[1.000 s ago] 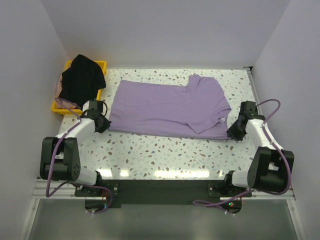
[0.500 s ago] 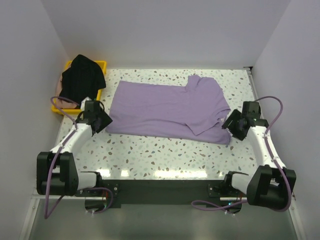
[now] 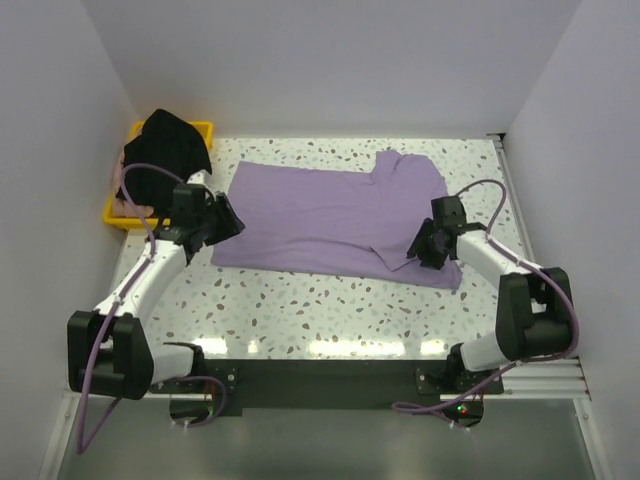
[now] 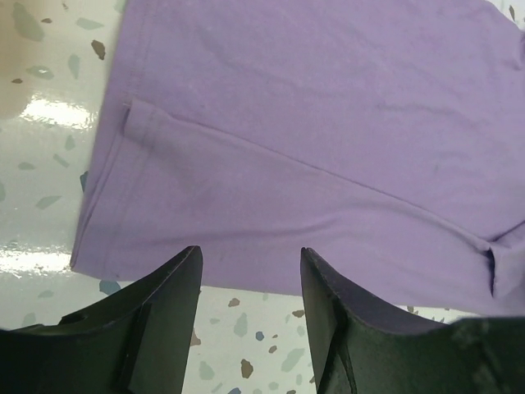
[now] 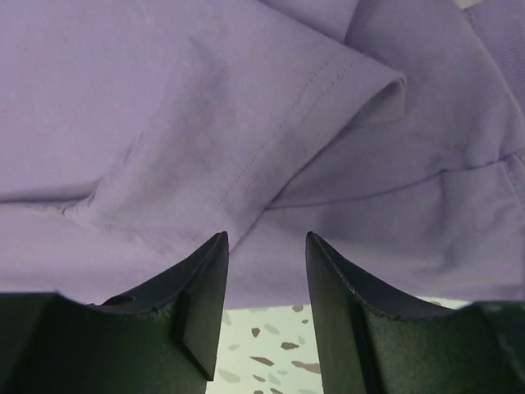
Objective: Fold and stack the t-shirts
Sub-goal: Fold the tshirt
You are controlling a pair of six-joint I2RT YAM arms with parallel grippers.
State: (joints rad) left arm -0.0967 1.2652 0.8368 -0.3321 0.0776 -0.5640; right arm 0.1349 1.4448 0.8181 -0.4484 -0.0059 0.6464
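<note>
T-shirts are split up here. The lavender t-shirt [image 3: 330,215] is spread flat on the speckled table [image 3: 330,300], just to the right of the yellow tray [image 3: 200,128]. The black t-shirt [image 3: 165,150] sits bunched in that tray and spills over its rim, with a bit of the pale pink t-shirt [image 3: 124,200] peeking out underneath.

The left gripper [image 3: 222,222] hovers at the lavender t-shirt's tray-side end, right by the near corner. Its wrist view shows the fingers [image 4: 168,312] spread apart with nothing between them, just purple cloth [image 4: 328,148] and a strip of table below.

The right gripper [image 3: 422,243] is at the end of the lavender t-shirt farthest from the tray, over its near edge. Its fingers [image 5: 201,287] are parted too and aren't pinching anything. From that wrist view you can see a sleeve [image 5: 271,123] folded over onto the body, with the stitched hem showing and a few soft creases around it.
</note>
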